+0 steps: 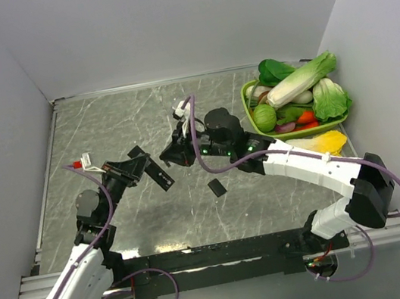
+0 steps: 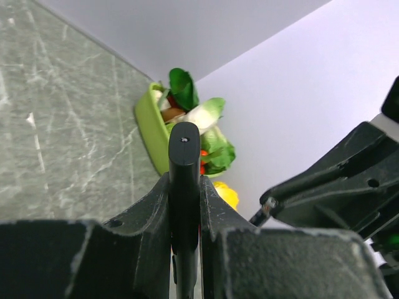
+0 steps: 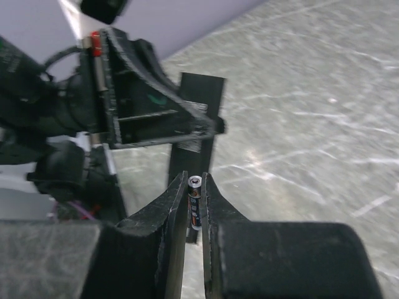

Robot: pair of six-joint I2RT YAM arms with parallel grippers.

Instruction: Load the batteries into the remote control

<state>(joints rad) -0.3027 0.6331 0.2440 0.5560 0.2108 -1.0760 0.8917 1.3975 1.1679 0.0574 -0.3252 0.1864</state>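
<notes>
I see left gripper [image 2: 185,182] clamped on remote control [image 2: 184,149]; remote edge-on between fingers, sticking out toward 12. Right gripper [image 3: 194,180] pinched narrow on battery [image 3: 196,202], upright between tips. Right wrist view: remote at 12 of battery, contact unclear. Top view: black cover piece [image 1: 216,187] at 5 of right gripper.

Legible text, labels, brands, numbers, signs: none in any view.
Item: small dark cylindrical battery [image 3: 195,208], orange band on its wrap; print too blurred to read.
Item: slim flat black plastic remote control [image 3: 203,93]; any marking on its face too small to make out.
</notes>
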